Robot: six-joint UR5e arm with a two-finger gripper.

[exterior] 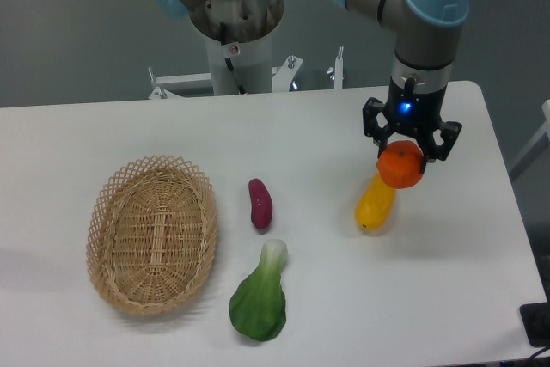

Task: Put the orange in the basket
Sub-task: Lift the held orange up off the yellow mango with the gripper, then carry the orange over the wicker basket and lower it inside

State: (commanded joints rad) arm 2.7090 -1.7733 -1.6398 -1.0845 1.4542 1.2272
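Mid-carry: gripper [401, 163] clamped on orange [401, 167], off surface [344, 118]; next, swing w/ fruit to basket [153, 234], far left, then release.

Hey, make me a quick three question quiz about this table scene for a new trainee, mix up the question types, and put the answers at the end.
1. True or false: the orange already lies in the basket.
2. Multiple choice: which item lies nearest the basket? A) the yellow fruit B) the purple vegetable C) the orange
3. Fill in: the pincer is shut on the ____.

Key
1. False: the pincer holds it above the table, by the yellow fruit, and the basket is empty.
2. B; the leafy green vegetable is also close.
3. Orange.
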